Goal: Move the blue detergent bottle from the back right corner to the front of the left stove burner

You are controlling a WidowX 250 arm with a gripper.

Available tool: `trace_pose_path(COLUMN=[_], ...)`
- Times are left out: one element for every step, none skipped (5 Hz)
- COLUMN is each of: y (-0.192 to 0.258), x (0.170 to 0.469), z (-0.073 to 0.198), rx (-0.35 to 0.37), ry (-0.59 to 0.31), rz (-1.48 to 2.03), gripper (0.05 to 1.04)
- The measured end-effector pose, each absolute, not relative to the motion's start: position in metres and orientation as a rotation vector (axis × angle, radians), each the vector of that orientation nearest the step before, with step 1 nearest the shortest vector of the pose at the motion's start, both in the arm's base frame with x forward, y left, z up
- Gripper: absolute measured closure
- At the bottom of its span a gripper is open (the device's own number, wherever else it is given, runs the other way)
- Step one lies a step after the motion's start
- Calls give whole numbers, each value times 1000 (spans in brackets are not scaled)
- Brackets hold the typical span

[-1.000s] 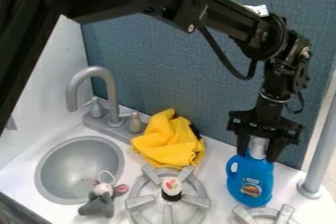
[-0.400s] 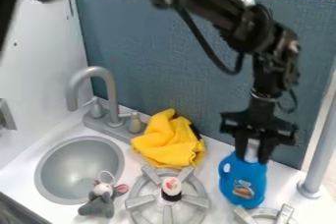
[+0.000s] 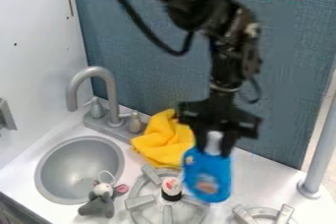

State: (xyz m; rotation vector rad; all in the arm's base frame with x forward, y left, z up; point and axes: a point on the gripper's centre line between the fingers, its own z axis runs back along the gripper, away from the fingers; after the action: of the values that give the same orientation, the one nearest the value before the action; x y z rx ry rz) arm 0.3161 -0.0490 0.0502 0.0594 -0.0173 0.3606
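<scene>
Beside the crumpled yellow cloth (image 3: pixel 157 144), your black two-finger gripper (image 3: pixel 214 148) has its pincer narrowed on the whitish cap (image 3: pixel 214 140) of the blue plastic bottle (image 3: pixel 205 171), roughly upright by the round grey burner grate (image 3: pixel 140 202). Expect slick, fairly stiff walls, weightier if filled; you'd best grip firmly at the neck, limiting swing

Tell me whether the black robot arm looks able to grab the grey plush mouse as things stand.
Probably not: its black two-finger gripper holds a blue plastic bottle, which it would have to release first, though nothing covers the mouse.
</scene>
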Motion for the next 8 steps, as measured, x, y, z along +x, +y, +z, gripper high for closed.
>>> trace_pose_path(y=[-34,-29,-27,-35,-43,-45,-48,-45], x=[286,258,238,222,227,228,228,227], z=[43,31,18,11,8,-2,-6,-7], rx=[94,108,109,82,60,47,0,-39], ry=[65,118,156,186,158,149,132,114], rz=[371,311,250,177,146,135,104,116], gripper=[643,643,643,643,643,643,643,598])
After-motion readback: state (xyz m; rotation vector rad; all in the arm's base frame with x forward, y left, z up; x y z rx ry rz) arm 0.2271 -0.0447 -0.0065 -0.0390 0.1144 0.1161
